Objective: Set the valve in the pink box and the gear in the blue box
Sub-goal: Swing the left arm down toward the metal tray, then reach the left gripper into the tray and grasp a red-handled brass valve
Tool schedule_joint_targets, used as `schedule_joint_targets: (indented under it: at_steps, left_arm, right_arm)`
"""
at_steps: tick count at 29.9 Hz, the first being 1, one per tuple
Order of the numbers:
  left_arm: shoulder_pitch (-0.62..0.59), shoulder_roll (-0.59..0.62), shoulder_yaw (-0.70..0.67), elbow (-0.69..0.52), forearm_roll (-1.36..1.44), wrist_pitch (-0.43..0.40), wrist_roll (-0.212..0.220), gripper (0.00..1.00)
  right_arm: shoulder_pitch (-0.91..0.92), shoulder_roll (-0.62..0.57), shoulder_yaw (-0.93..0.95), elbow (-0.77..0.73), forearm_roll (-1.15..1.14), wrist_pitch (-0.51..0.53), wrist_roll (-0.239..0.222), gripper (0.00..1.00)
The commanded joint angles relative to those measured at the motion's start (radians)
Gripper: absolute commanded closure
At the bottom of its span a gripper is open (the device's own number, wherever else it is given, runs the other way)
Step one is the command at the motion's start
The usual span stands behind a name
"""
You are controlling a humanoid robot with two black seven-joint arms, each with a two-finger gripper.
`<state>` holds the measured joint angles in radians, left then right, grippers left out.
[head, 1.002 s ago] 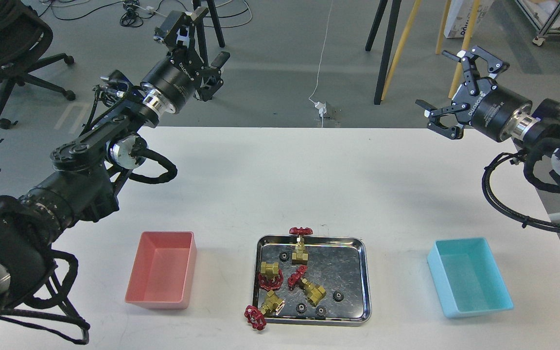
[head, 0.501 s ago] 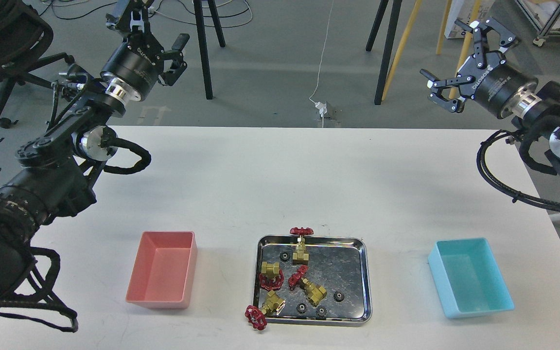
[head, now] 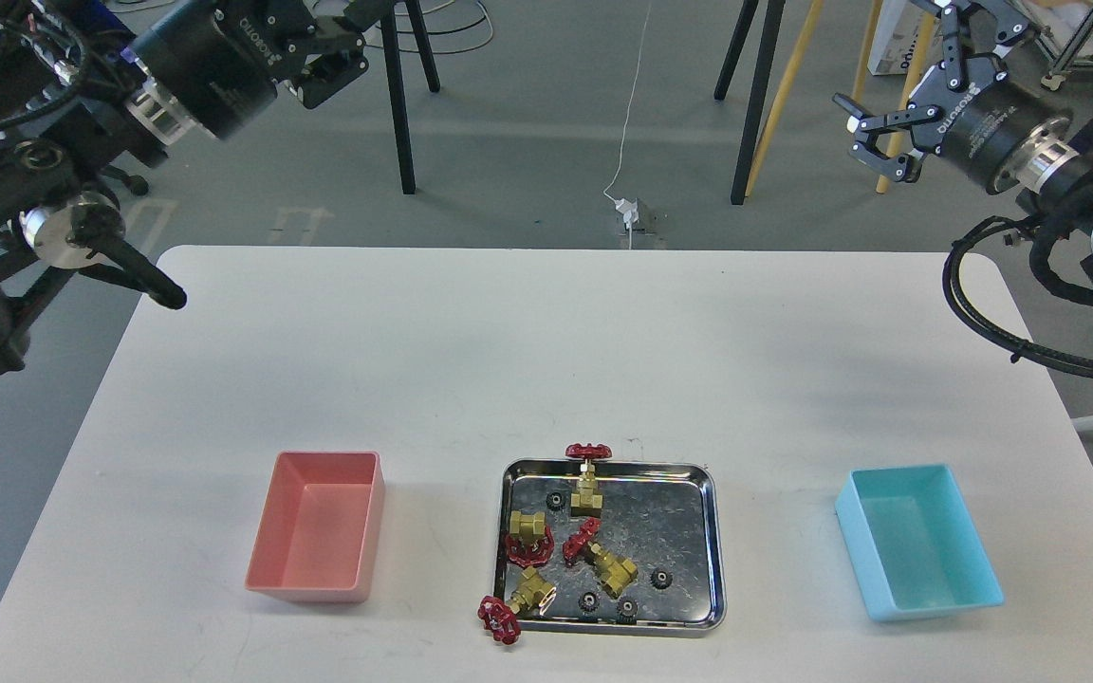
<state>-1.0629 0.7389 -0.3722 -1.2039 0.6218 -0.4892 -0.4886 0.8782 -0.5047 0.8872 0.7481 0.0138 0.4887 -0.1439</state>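
Several brass valves with red handwheels lie in a steel tray [head: 713, 541] at the front middle of the table: one at its far rim [head: 587, 477], two in the middle [head: 527, 536] [head: 601, 557], and one hanging over the near rim [head: 516, 605]. Several small black gears [head: 662, 577] lie among them. The empty pink box [head: 317, 526] stands left of the tray and the empty blue box [head: 917, 541] stands right of it. My left gripper [head: 347, 38] is raised high at the far left, partly cut off by the top edge, open and empty. My right gripper [head: 898, 71] is raised high at the far right, open and empty.
The white table [head: 546, 360] has rounded far corners. Beyond it on the grey floor are black stand legs [head: 399, 104], yellow and black legs [head: 765, 95] and a white cable [head: 627, 142]. My right arm's cable loop [head: 983, 313] hangs over the table's right edge.
Both arms have lifted and pulled outward, away from the table. The left arm swung far to the upper left; the right gripper rose toward the top edge. The tray and boxes have not moved.
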Motion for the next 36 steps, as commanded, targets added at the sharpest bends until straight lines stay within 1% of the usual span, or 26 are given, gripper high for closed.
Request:
schedule_joint_targets:
  at_steps: [1, 2, 4, 7, 8, 11, 12, 14, 16, 19, 23, 28, 34, 36]
  left_arm:
    - [-0.089, 0.111, 0.209, -0.210, 0.238, 0.001, 0.000, 0.00]
    - [-0.115, 0.123, 0.276, -0.262, 0.328, 0.001, 0.000, 0.00]
    - [-0.158, 0.125, 0.411, -0.322, 0.499, 0.001, 0.000, 0.00]
    - [-0.181, 0.111, 0.582, -0.352, 0.680, 0.007, 0.000, 0.00]
    - [-0.181, 0.096, 0.619, -0.352, 0.717, 0.044, 0.000, 0.00]
    - [-0.177, 0.045, 0.725, -0.352, 0.817, 0.190, 0.000, 0.00]
    - [-0.175, 0.034, 0.755, -0.350, 0.838, 0.243, 0.000, 0.00]
    - [-0.172, 0.002, 0.795, -0.338, 0.857, 0.335, 0.000, 0.00]
    - [-0.173, -0.035, 0.808, -0.321, 0.862, 0.373, 0.000, 0.00]
    - [-0.172, -0.078, 0.808, -0.293, 0.869, 0.376, 0.000, 0.00]
    - [-0.160, -0.122, 0.808, -0.255, 0.923, 0.380, 0.000, 0.01]
    - [-0.115, -0.190, 0.809, -0.197, 0.943, 0.417, 0.000, 0.01]
    - [-0.109, -0.237, 0.809, -0.122, 0.957, 0.423, 0.000, 0.02]
    - [-0.106, -0.250, 0.811, -0.086, 0.981, 0.438, 0.000, 0.04]
  right_arm:
    - [-0.030, 0.000, 0.004, -0.003, 0.003, 0.000, 0.003, 0.00]
    - [-0.036, 0.000, 0.003, -0.004, 0.003, 0.000, 0.003, 0.00]
    - [-0.045, 0.002, 0.004, -0.012, 0.003, 0.000, 0.004, 0.00]
    - [-0.057, 0.002, 0.004, -0.019, 0.003, 0.000, 0.003, 0.00]
    - [-0.058, 0.002, 0.004, -0.027, 0.000, 0.000, 0.003, 0.00]
    - [-0.041, 0.000, -0.007, -0.099, -0.002, 0.000, -0.006, 0.00]
    - [-0.030, 0.000, -0.008, -0.133, -0.002, 0.000, -0.016, 0.00]
    - [0.025, 0.011, -0.016, -0.199, -0.002, 0.000, -0.049, 0.00]
    - [0.088, 0.021, -0.037, -0.257, -0.002, 0.000, -0.080, 0.00]
    - [0.152, 0.081, -0.079, -0.320, -0.002, 0.000, -0.088, 0.00]
    - [0.220, 0.126, -0.146, -0.363, -0.003, 0.000, -0.095, 0.00]
    - [0.226, 0.149, -0.178, -0.371, -0.002, 0.000, -0.097, 0.00]
    - [0.211, 0.149, -0.180, -0.368, 0.000, 0.000, -0.097, 0.00]
    - [0.203, 0.144, -0.177, -0.363, 0.003, 0.000, -0.097, 0.00]
